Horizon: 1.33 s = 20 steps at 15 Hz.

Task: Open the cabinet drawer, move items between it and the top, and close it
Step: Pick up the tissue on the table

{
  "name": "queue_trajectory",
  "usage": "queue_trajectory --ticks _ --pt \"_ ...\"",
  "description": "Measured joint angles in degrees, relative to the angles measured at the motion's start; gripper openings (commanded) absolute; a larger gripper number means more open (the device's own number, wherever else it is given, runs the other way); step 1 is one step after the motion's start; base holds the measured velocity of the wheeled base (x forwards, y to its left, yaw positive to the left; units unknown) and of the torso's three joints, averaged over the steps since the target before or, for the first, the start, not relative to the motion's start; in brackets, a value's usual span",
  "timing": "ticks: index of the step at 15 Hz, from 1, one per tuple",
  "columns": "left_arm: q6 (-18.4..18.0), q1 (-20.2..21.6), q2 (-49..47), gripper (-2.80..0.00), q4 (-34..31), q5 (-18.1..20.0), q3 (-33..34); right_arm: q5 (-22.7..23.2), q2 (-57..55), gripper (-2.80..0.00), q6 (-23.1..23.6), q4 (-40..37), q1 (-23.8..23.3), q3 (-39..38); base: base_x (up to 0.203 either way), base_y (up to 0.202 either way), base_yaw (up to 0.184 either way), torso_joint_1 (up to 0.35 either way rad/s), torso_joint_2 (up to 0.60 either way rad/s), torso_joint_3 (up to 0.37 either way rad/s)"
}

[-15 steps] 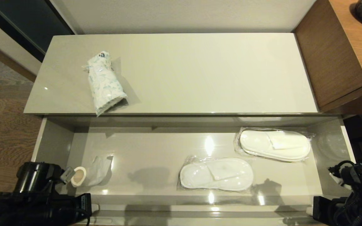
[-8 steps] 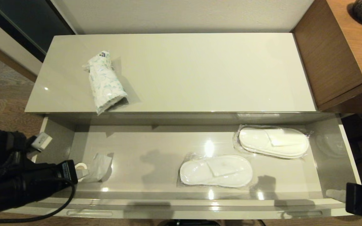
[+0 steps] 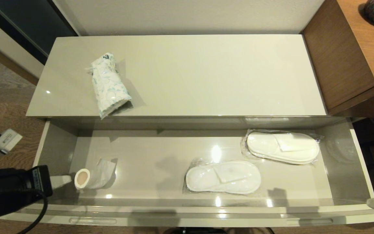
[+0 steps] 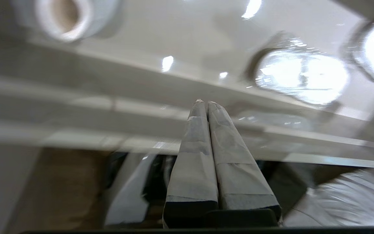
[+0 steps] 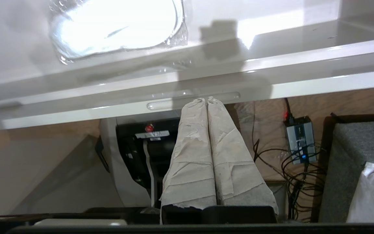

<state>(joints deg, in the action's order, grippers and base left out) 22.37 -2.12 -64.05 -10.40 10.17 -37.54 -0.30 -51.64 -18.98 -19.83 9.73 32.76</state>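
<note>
Beige cabinet drawer (image 3: 187, 213) stands open as both pinched-closed end effectors, left (image 4: 205, 103) and right (image 5: 205, 99), have retreated outward.

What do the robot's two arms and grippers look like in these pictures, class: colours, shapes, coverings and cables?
The left gripper and right gripper each have two long tapering fingers wrapped in pale grey-beige tape with creased seams, on a black base. In the head view the left arm is bulky and black, with a black cable looping beneath and a small white block attached.
</note>
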Motion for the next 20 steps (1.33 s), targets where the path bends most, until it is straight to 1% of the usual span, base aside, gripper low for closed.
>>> queue_trajectory --ticks 2,3,5,7,8,10,12,14,16,18,20 --pt "-2.3 0.0 4.9 -2.8 -6.7 -3.5 -1.0 0.0 3.0 -2.8 -0.1 -5.4 0.0 2.9 0.0 0.0 0.0 0.0 0.0 0.0" --pt "-3.0 0.0 7.5 -2.8 -9.6 -4.3 -1.6 0.0 4.6 -2.8 -0.2 -7.3 0.0 3.6 0.0 0.0 0.0 0.0 0.0 0.0" --pt "-3.5 0.1 14.1 -2.8 -18.0 -5.1 -4.1 -0.1 8.2 -2.8 -0.2 -11.3 -0.2 4.5 0.0 0.0 0.0 0.0 0.0 0.0" --pt "-3.0 1.0 19.4 -2.8 -26.2 -5.3 -6.1 -1.1 11.0 -2.8 -0.1 -12.3 -1.9 4.2 0.0 0.0 0.0 0.0 0.0 0.0" --pt "-2.9 1.4 21.1 -2.8 -27.8 -5.4 -6.4 -1.7 12.3 -2.8 0.0 -12.7 -2.4 4.0 0.0 0.0 0.0 0.0 0.0 0.0" --pt "-2.9 1.6 23.2 -2.8 -28.0 -5.4 -6.1 -2.9 15.1 -2.8 0.2 -14.5 -2.8 3.9 0.0 0.0 0.0 0.0 0.0 0.0" --pt "-3.0 1.6 24.2 -2.8 -28.0 -5.4 -5.9 -5.0 19.3 -2.8 0.2 -19.7 -3.3 4.9 0.0 0.0 0.0 0.0 0.0 0.0" --pt "-3.0 1.6 23.8 -2.8 -26.5 -5.0 -6.4 -6.3 23.3 -2.8 0.6 -26.8 -4.1 8.6 0.0 0.0 0.0 0.0 0.0 0.0" --pt "-3.0 1.6 23.3 -2.8 -25.7 -4.3 -6.4 -6.7 25.9 -2.8 0.8 -31.6 -5.0 12.3 0.0 0.0 0.0 0.0 0.0 0.0" --pt "-3.0 1.6 23.1 -2.8 -25.7 -4.1 -6.4 -5.4 28.5 -2.8 1.5 -34.4 -7.3 10.7 0.0 0.0 0.0 0.0 0.0 0.0" --pt "-3.0 1.6 23.0 -2.8 -25.7 -4.1 -6.1 -1.0 30.7 -2.8 4.0 -35.3 -11.7 8.0 0.0 0.0 0.0 0.0 0.0 0.0"
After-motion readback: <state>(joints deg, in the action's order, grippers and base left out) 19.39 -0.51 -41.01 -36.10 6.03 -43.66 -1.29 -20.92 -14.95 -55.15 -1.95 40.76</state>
